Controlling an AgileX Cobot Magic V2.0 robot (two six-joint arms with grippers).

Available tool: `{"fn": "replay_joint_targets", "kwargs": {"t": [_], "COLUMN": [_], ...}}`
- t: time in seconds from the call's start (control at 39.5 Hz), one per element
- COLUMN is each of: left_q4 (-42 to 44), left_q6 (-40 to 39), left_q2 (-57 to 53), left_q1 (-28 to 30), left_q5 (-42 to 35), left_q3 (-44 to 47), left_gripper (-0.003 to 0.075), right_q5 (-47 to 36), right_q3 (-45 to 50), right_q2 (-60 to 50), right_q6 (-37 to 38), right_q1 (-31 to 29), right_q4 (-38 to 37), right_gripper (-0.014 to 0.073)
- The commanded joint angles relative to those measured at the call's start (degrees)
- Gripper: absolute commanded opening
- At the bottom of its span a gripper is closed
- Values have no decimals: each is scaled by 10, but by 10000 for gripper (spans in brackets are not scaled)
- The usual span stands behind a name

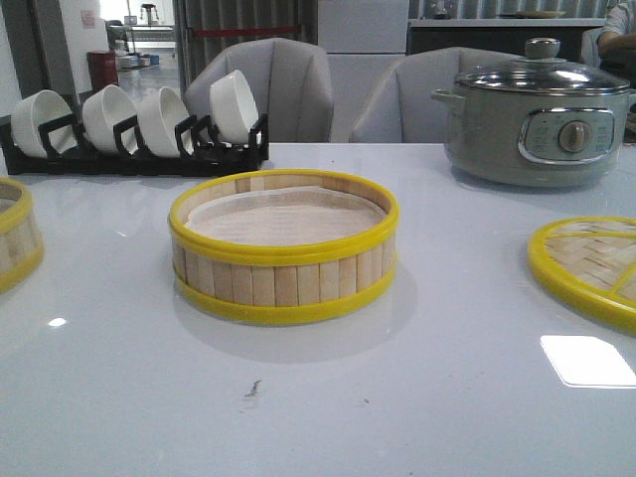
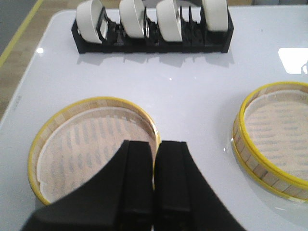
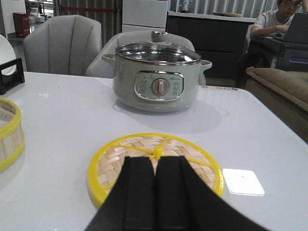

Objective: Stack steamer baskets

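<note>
Two baskets and one lid wait. Left of the middle basket (image 1: 283, 248) sits the left basket (image 2: 91, 144), under our left gripper (image 2: 154, 192), fingers pressed together. Right of it lies the lid (image 3: 156, 166), flat, under our shut right gripper (image 3: 154, 192). Baskets sit open-side up. Closed fingers could bump rims and push them away.

Two steamer baskets (image 1: 283, 248) (image 1: 15, 243), one lid (image 1: 588, 266), four bowls (image 1: 234, 104), one pot (image 1: 537, 119).
</note>
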Motion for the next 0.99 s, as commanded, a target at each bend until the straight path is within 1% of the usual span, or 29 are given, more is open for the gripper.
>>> {"fn": "replay_joint_targets", "kwargs": {"t": [0.0,0.25,0.41,0.96], "left_q4": [-18,-33,5,6], "left_q6": [-3,-3,-3,-3], "left_q2": [18,29,29,29], "left_q1": [-1,-1,0,0], "left_q5": [-42,-50,-53,-61], "left_q3": [-24,-24,-24,-24], "left_gripper": [85,85,85,85], "right_q5": [-53,-53,-53,-53], "right_q3": [-9,-9,-9,-9], "right_q2": [-12,-12,-12,-12], "right_q6": [-2,-2,-2,-2], "right_q1": [-3,-3,-3,-3], "right_q4": [-2,-2,-2,-2], "right_gripper": [29,29,29,29]}}
